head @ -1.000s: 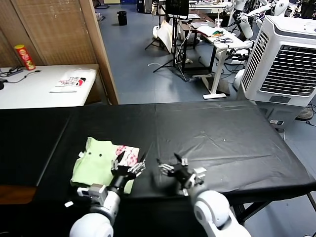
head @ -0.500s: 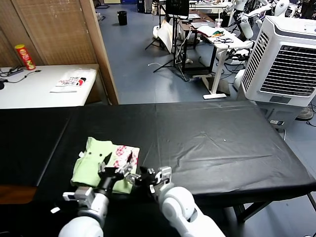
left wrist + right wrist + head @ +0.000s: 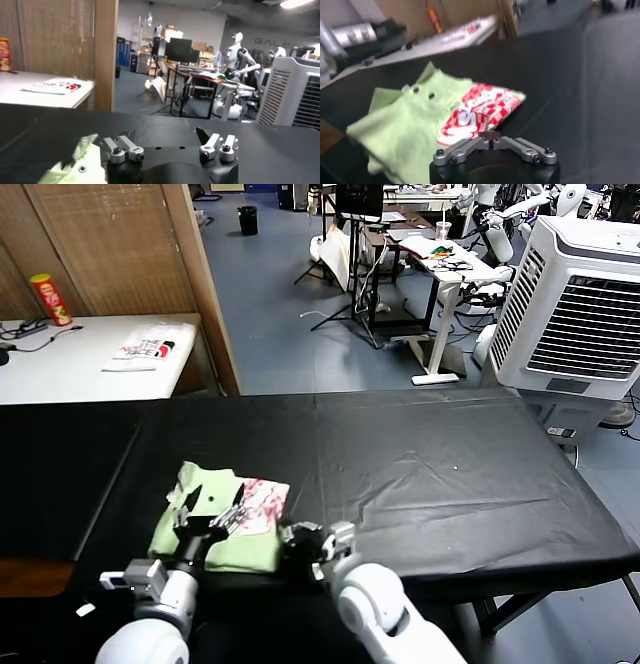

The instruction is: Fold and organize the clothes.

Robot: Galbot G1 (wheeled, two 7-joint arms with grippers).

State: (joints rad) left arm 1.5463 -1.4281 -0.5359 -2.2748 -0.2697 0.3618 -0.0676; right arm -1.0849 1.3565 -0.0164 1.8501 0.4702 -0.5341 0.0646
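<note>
Right claw (image 3: 296, 541) first: its fingers are pinched fully together with the shirt's right edge between them, low at the near edge of the big black table (image 3: 450, 474). Maybe it means to pull. On that table, near its front left corner, lies the green shirt (image 3: 215, 519), folded small (red-and-white patch up). Left claw (image 3: 208, 519) hangs wide open over the shirt, holding nothing, likely ready to press or tidy.
</note>
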